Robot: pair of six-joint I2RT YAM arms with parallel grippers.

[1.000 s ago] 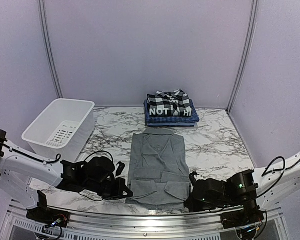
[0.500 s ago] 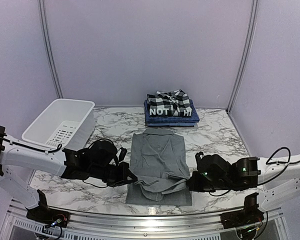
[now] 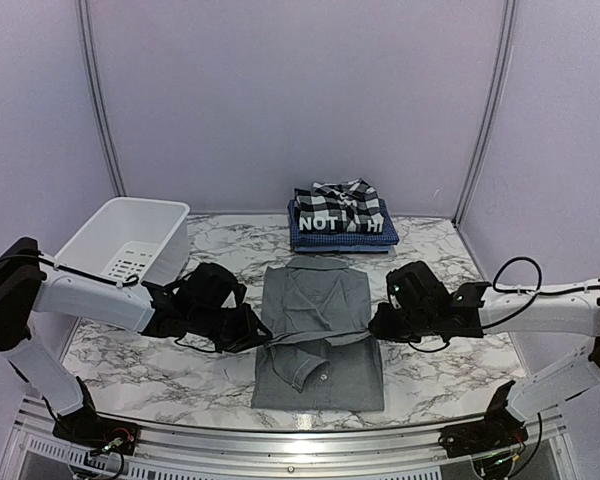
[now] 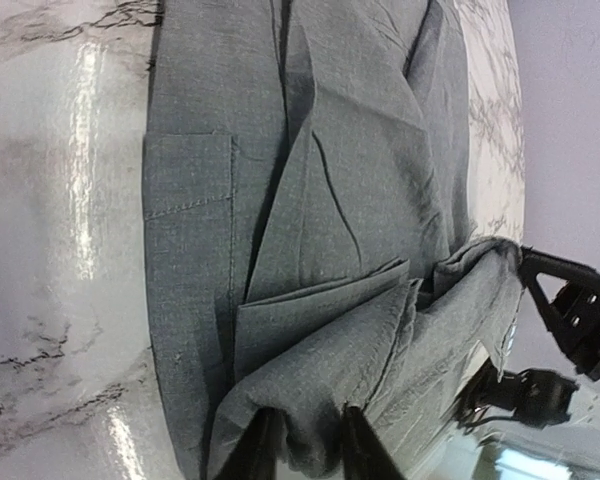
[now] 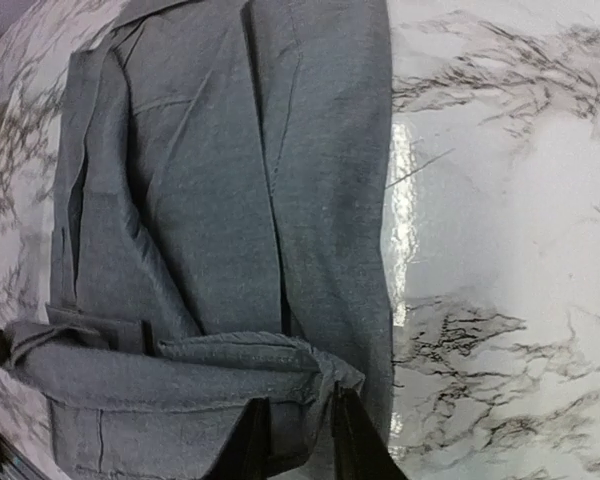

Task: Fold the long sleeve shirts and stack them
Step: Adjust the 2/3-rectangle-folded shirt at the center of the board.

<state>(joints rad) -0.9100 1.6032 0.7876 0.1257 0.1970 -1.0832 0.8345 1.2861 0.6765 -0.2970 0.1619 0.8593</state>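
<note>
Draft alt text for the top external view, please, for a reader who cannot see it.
The left gripper and right gripper hold a grey shirt by its side edges on a marble table, its near part doubled back toward the collar. Behind lies a stack of folded shirts; a white tub stands left.

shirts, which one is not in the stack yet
The plain grey shirt, lying alone half folded; the plaid, lettered black and blue checked shirts are piled behind it.
</note>
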